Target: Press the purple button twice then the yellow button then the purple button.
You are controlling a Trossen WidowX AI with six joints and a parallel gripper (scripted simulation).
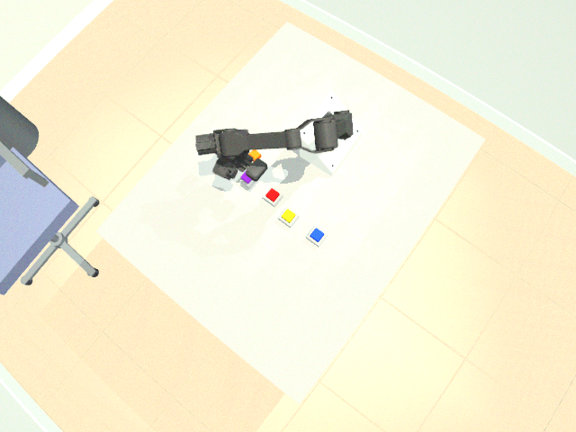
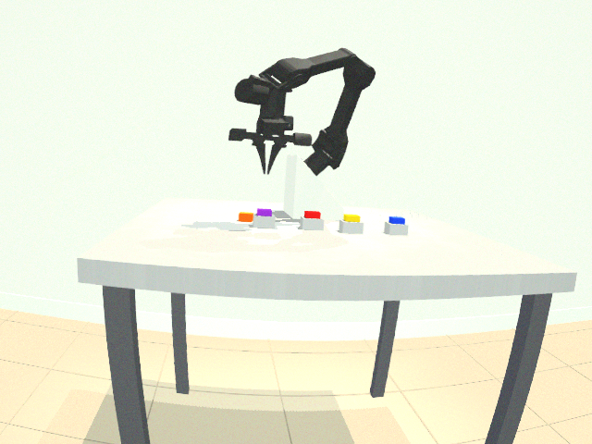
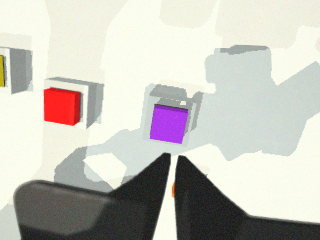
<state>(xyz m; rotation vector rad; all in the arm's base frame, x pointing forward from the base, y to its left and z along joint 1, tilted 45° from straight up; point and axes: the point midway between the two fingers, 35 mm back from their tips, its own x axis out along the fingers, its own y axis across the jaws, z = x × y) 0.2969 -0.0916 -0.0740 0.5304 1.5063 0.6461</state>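
- The gripper (image 2: 266,172) is held above the purple button (image 2: 264,211), fingers together, nothing clamped.
- Each button is seated in a white housing on the desk (image 2: 334,267).

No legible text, label, brand name, numeral or sign appeared in any of the three views. The caps of the purple button (image 3: 169,123), the red button (image 3: 62,106), the yellow button (image 1: 289,215) and the blue button (image 1: 317,234) were plain blocks of colour, and their white housings bore no marking. The orange block (image 2: 245,216) showed unmarked faces. The dark arm (image 2: 334,95) and its gripper (image 2: 266,170) carried no readable maker's name or model plate at this resolution. The white table (image 2: 325,281) was likewise without lettering.
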